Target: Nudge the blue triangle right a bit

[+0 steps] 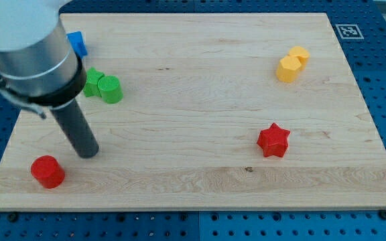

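The blue triangle (77, 43) lies near the view's top left of the wooden board (193, 100), partly hidden behind the arm's grey body. My tip (88, 154) rests on the board well below the blue block, toward the view's bottom left, not touching any block. A red cylinder (48, 171) sits just left of and below my tip.
A green star (93, 82) and a green cylinder (110, 89) sit together just below the blue triangle. A red star (273, 140) lies at the lower right. A yellow block (299, 55) and a yellow hexagon (288, 69) sit at the upper right.
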`<act>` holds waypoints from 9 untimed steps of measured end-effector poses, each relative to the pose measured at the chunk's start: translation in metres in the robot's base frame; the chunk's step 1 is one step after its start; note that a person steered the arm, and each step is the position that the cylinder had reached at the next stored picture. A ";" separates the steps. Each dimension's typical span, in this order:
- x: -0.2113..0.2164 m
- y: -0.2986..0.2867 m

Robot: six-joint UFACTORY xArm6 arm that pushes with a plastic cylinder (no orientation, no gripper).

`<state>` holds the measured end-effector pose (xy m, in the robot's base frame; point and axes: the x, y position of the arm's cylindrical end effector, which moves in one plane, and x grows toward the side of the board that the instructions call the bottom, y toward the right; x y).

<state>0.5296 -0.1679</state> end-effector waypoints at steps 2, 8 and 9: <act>-0.054 -0.001; -0.176 -0.087; -0.207 -0.094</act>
